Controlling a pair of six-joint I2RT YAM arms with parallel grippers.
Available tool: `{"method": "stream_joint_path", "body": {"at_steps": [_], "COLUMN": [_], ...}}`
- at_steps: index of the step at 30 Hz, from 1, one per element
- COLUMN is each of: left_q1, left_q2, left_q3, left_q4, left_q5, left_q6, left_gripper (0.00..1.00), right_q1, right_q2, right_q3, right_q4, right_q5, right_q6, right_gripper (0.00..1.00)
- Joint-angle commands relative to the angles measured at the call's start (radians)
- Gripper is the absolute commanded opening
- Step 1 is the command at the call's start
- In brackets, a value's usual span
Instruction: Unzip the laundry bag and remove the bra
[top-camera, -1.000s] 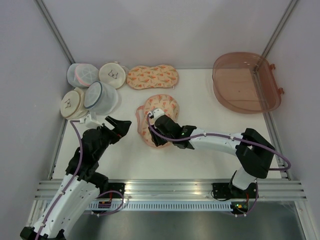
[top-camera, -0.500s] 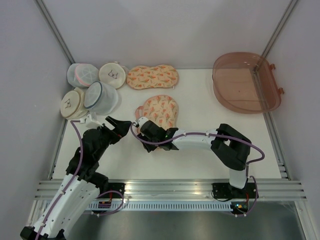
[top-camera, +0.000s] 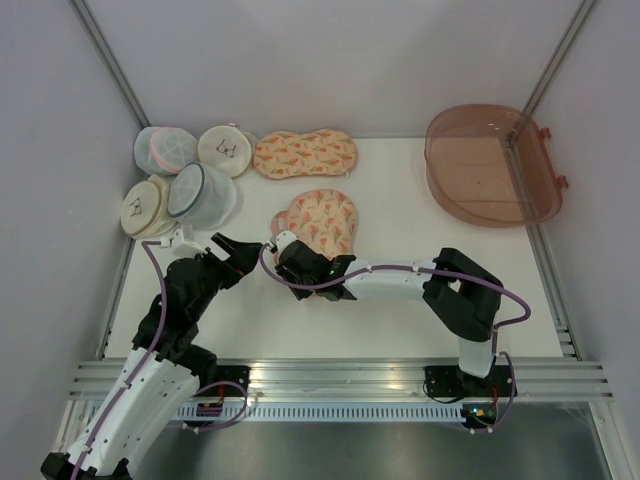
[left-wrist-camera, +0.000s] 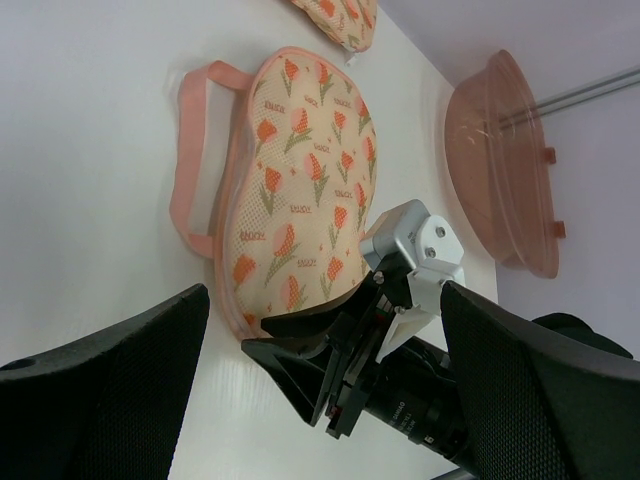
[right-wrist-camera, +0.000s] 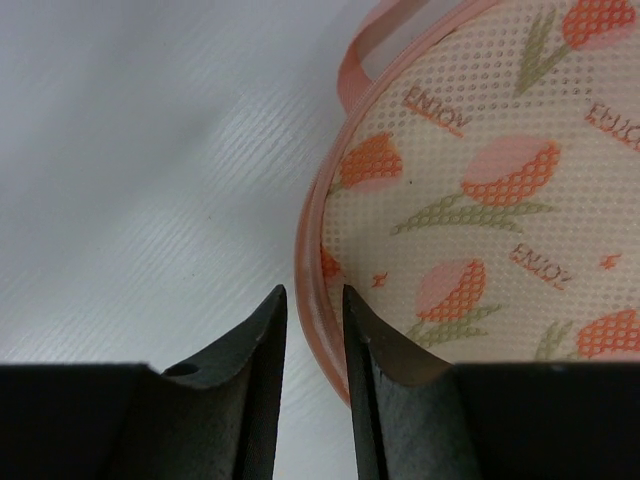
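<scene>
White table top (top-camera: 400, 300) carries the laundry bag (top-camera: 322, 220) near its middle, lying flat and closed as far as I can see; no bra shows anywhere. The right gripper (right-wrist-camera: 313, 305) is at the bag's near left rim, its fingers almost together around the pink zipper edging (right-wrist-camera: 318, 230); whether it really pinches I cannot tell. The left gripper (top-camera: 236, 258) hangs spread wide just beside. I judge the unzipping is only starting, and the removal is all left.

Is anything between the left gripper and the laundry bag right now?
Yes. The right gripper sits at the bag's near-left edge, between that edge and the open left gripper. The bag's pink loop beside it looks unobstructed.
</scene>
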Motion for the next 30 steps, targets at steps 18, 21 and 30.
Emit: {"method": "stream_joint_path", "body": {"at_steps": [18,21,30], "left_q1": [0.004,0.004,0.002], "left_q2": [-0.031,-0.035,-0.043], "left_q3": [0.002,0.002,0.002], "left_q4": [0.013,0.008,-0.001], "left_q5": [-0.013,-0.014,-0.017], "left_q6": [-0.01,-0.008,-0.007], "left_gripper": [1.0,0.99,1.0], "right_q1": [0.005,0.005,0.007], "right_q2": [0.038,0.042,-0.059], "right_q3": [0.039,0.036,0.004], "right_q4": [0.015,0.013,0.005], "right_q5": [0.045,0.044,0.12], "right_q6": [-0.029,-0.024,-0.007], "right_gripper": [0.14,0.06,0.0]}}
